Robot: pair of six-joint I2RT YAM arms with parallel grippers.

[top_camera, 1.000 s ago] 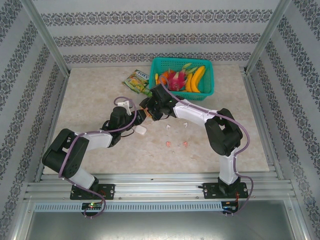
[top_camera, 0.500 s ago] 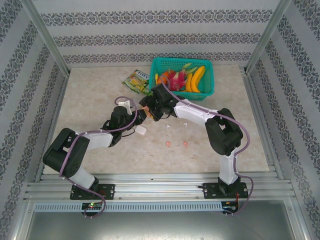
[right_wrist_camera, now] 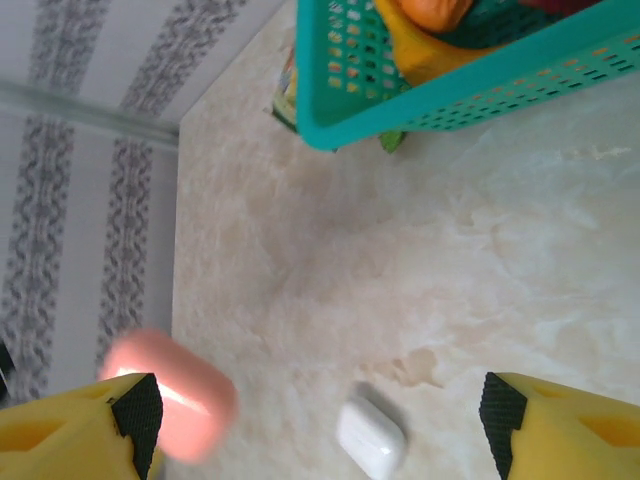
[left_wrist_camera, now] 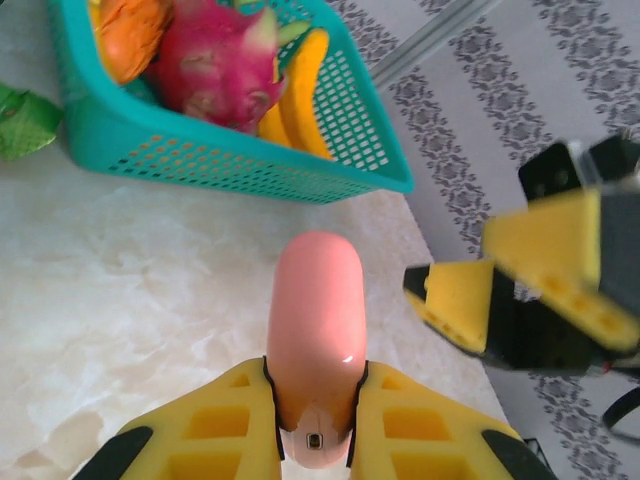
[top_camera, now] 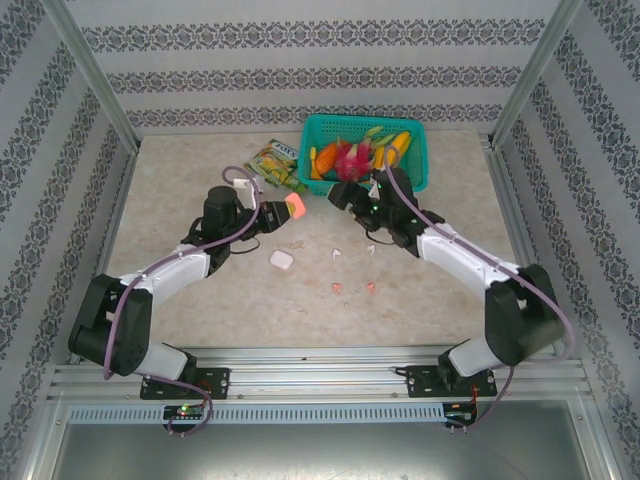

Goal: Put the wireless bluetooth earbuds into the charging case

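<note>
The left arm (top_camera: pixel 180 268) stretches toward the basket (top_camera: pixel 362 118), its gripper raised well above the desk. Its jaws are clamped on the pink case (top_camera: pixel 293 207), held just left of the basket's near corner. In front of the basket, the white case (top_camera: pixel 281 259) and four earbuds (top_camera: pixel 337 252) lie on open desk (top_camera: pixel 180 200). The right arm (top_camera: pixel 450 250) reaches to the basket's near edge, its jaws wide apart and empty.

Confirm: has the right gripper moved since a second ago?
Yes. The right gripper drew back rightward, from the basket's near-left corner to along its front rim.
</note>
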